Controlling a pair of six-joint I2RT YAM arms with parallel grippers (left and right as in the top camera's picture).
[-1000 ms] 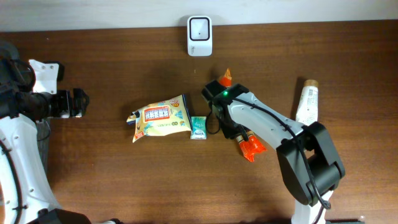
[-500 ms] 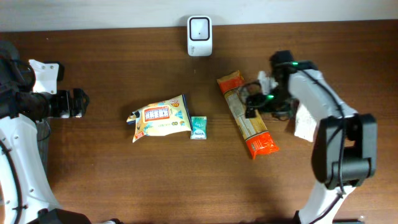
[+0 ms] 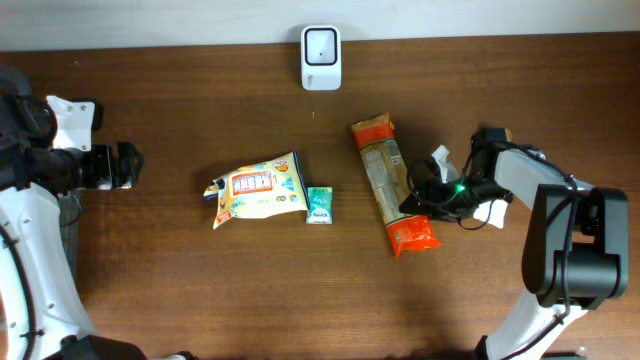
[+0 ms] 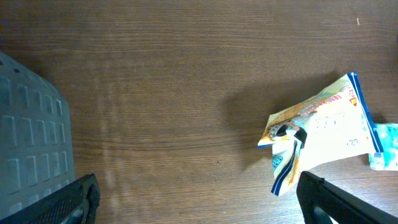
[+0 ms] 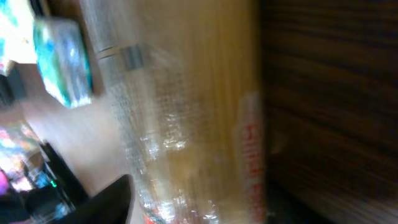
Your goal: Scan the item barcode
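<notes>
Dark wood surface (image 3: 200, 300). Yellow snack bag (image 3: 256, 189) lies crumpled, mid-depth, on the left-edge side of the middle. Small teal packet (image 3: 319, 204) just beside its right end. Grey ribbed bin (image 4: 31, 143) at left edge.

The left arm (image 3: 28, 250) has smooth white covers with fat black round joints between them. Near its top is a flat white plate (image 3: 72, 115) with small dark holes in it. The left gripper (image 3: 126, 166) is black and chunky. In the wrist view its two fingers (image 4: 71, 202) are black with bumpy edges. The right arm (image 3: 520, 172) is white too, with one big black joint (image 3: 578, 250) shaped like a barrel. The right gripper (image 3: 422, 197) is black. A little green light (image 3: 458, 187) glows on it, and thin black cables (image 3: 414, 178) loop beside it.
</notes>
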